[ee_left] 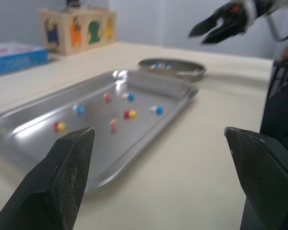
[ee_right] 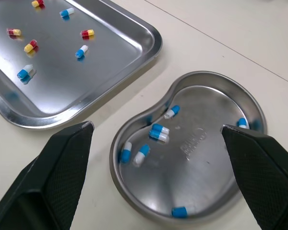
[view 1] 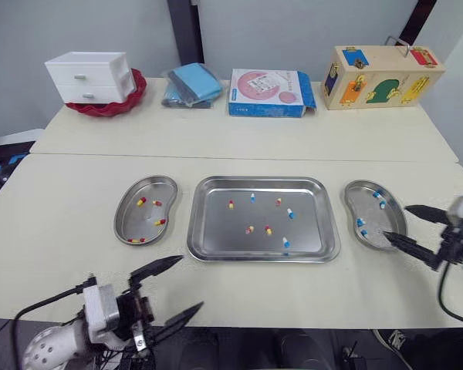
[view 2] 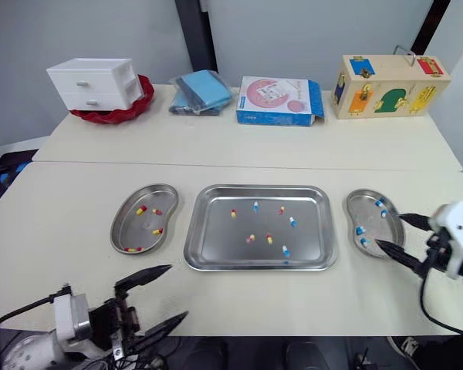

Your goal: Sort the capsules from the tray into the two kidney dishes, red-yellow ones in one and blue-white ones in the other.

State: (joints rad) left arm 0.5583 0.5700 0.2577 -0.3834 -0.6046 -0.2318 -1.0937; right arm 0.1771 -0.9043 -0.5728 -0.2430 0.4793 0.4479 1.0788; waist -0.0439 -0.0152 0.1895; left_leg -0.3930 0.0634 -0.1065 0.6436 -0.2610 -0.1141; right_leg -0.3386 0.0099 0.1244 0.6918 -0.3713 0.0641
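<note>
The tray (view 1: pixel 309 193) is a flat rectangle of shiny metal with rounded corners. It lies in the middle of the near table. Seven capsules lie loose on its floor, each apart from the others. Four of them are red-yellow capsules (view 1: pixel 268 230) and three are blue-white capsules (view 1: pixel 290 213), and the two colours are mixed. The left dish (view 1: pixel 131 220) is a metal dish in the shape of a kidney and lies just beside the tray on its left side. It holds a few red-yellow ones, spread out. The right dish (view 1: pixel 355 196) has the same shape and lies just beside the tray on its right side. It holds several blue-white ones.
</note>
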